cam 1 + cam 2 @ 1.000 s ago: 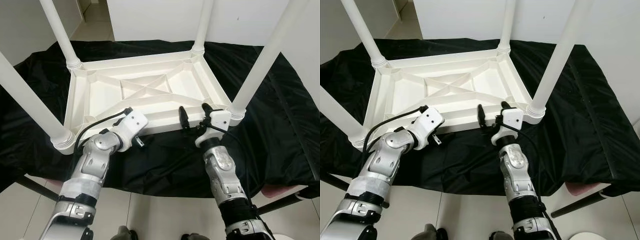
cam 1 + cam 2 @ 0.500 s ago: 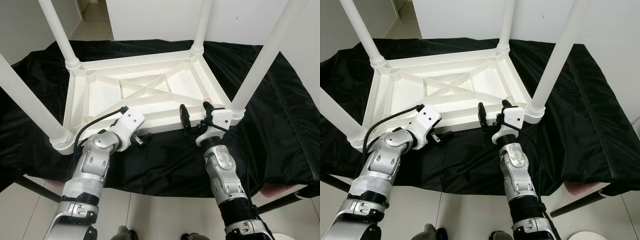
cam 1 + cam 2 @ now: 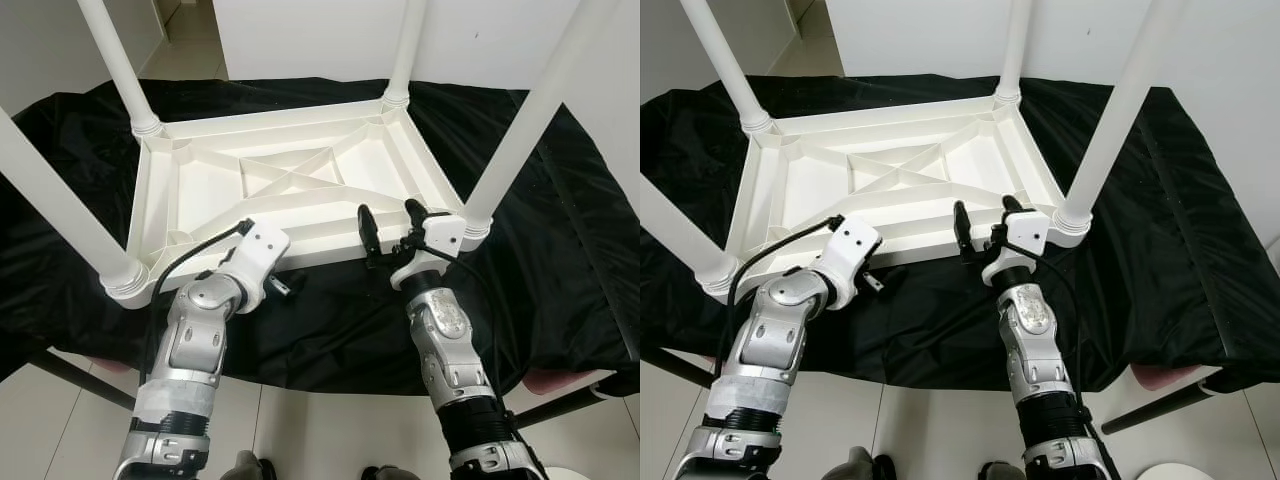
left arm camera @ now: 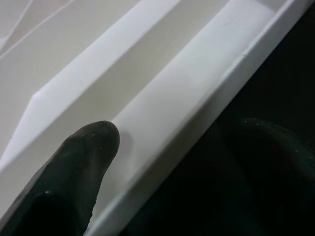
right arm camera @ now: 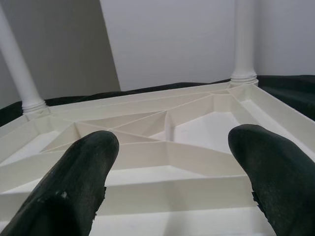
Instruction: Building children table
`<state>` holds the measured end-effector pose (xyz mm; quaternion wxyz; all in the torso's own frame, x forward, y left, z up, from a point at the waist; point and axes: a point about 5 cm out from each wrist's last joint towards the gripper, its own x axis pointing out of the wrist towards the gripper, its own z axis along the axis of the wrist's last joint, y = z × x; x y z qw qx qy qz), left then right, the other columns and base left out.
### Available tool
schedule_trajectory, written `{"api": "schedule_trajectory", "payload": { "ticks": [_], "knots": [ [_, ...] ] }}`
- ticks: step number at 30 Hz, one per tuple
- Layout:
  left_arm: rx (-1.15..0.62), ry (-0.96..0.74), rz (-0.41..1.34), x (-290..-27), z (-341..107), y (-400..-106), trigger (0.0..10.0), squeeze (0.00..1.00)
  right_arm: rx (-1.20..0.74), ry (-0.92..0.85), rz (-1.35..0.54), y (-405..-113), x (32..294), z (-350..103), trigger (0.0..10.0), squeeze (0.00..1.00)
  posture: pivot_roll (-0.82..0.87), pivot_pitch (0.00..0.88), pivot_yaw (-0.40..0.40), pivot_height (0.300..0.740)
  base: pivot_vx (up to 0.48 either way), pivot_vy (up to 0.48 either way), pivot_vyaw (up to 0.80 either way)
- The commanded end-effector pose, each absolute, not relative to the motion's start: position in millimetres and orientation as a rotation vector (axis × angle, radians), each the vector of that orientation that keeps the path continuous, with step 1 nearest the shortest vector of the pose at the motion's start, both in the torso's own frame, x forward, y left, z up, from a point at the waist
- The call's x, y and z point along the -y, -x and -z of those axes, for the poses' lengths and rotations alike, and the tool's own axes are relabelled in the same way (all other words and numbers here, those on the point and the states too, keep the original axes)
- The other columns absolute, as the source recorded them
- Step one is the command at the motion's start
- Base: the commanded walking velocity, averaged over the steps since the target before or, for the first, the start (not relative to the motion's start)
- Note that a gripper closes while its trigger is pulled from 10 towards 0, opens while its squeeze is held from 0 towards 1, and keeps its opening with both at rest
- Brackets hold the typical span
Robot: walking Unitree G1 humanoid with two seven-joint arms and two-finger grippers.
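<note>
Upturned table point(image 3: 290, 185), likely light, stiff, slick plastic; both grippers open at its near rim, left gripper point(image 3: 283, 284) straddling it, right gripper point(image 3: 390, 230) just above.

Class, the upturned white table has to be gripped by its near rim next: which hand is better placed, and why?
Probably the left hand: its fingers already straddle the table's near rim. The right hand hovers open above the rim.

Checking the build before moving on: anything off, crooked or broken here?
Nothing stands out. The table lies upside down on the black cloth, four legs seated and pointing up, no cracks visible. Left claw straddles the near rim; right claw hovers open above it.
</note>
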<state>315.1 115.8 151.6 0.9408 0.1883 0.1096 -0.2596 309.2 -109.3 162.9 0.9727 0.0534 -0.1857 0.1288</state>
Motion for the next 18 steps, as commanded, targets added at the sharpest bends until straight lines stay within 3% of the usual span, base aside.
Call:
{"api": "schedule_trajectory", "payload": {
  "ticks": [1,18],
  "knots": [
    [-0.197,-0.397,0.233,-131.4,-151.1,-318.5,10.0,0.00,0.375,-0.111,-0.268,-307.0,104.6,-162.5,10.0,0.00,-0.10,0.100,0.065,0.740,0.000,0.000,0.00],
    [-0.268,-0.368,0.212,-130.7,-146.7,-321.6,10.0,0.00,0.369,-0.118,-0.267,-305.1,100.7,-162.4,10.0,0.00,-0.11,0.102,0.066,0.740,0.000,0.000,0.00]
  ]
}}
